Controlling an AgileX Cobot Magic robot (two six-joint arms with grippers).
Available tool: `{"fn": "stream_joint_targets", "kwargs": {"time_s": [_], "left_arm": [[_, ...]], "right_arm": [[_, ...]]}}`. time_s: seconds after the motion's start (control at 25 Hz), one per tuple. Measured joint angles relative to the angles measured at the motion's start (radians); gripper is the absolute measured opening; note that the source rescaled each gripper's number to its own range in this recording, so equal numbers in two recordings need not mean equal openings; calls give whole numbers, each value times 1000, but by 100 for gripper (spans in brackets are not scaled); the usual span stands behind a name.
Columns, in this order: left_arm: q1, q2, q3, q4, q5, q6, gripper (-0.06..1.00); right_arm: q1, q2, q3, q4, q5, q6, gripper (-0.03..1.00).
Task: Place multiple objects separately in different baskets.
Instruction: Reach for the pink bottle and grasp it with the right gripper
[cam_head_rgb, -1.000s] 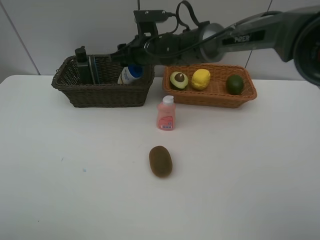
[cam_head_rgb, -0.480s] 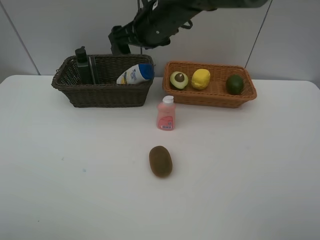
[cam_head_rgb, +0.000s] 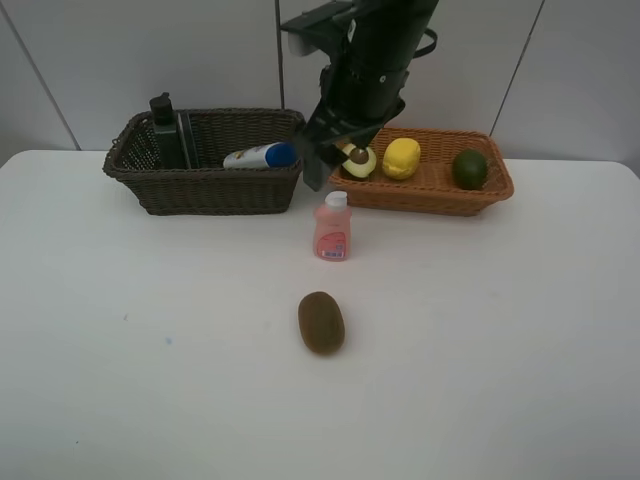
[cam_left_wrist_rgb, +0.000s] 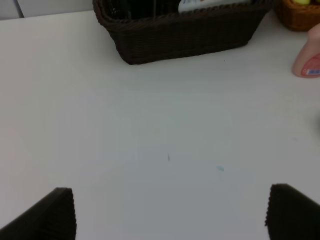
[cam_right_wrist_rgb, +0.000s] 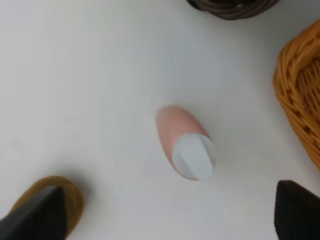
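The pink bottle (cam_head_rgb: 332, 230) stands on the white table in front of the gap between the baskets. The brown kiwi (cam_head_rgb: 321, 322) lies nearer the front. My right gripper (cam_head_rgb: 325, 168) hangs open and empty just above and behind the pink bottle. The right wrist view looks down on the bottle (cam_right_wrist_rgb: 186, 145) between the open fingers, with the kiwi (cam_right_wrist_rgb: 47, 200) to one side. The dark brown basket (cam_head_rgb: 205, 185) holds the pump bottle (cam_head_rgb: 163, 130), the dark eraser block (cam_head_rgb: 188, 136) and the blue-capped tube (cam_head_rgb: 260, 156). The orange basket (cam_head_rgb: 430, 195) holds the halved avocado (cam_head_rgb: 358, 160), lemon (cam_head_rgb: 402, 158) and green avocado (cam_head_rgb: 469, 168). My left gripper (cam_left_wrist_rgb: 170, 220) is open and empty over bare table.
The left wrist view shows the dark basket (cam_left_wrist_rgb: 180, 35), the pink bottle (cam_left_wrist_rgb: 307, 60) and a corner of the orange basket (cam_left_wrist_rgb: 300, 10). A white wall stands behind the baskets. The left arm does not show in the exterior view.
My right arm has left the dark basket, swung right and come above the pink bottle. The tube now lies flat in the dark basket.
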Motion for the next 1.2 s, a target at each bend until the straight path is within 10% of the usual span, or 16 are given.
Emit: {"fn": "stream_joint_targets", "kwargs": {"time_s": [0.96,1.2], "left_arm": [[0,0,0,0,0,0,100],[0,0,0,0,0,0,100]], "right_arm": [[0,265,0,-34,-146,-21,99],[0,272,0,-43,-148,-21,53]]}}
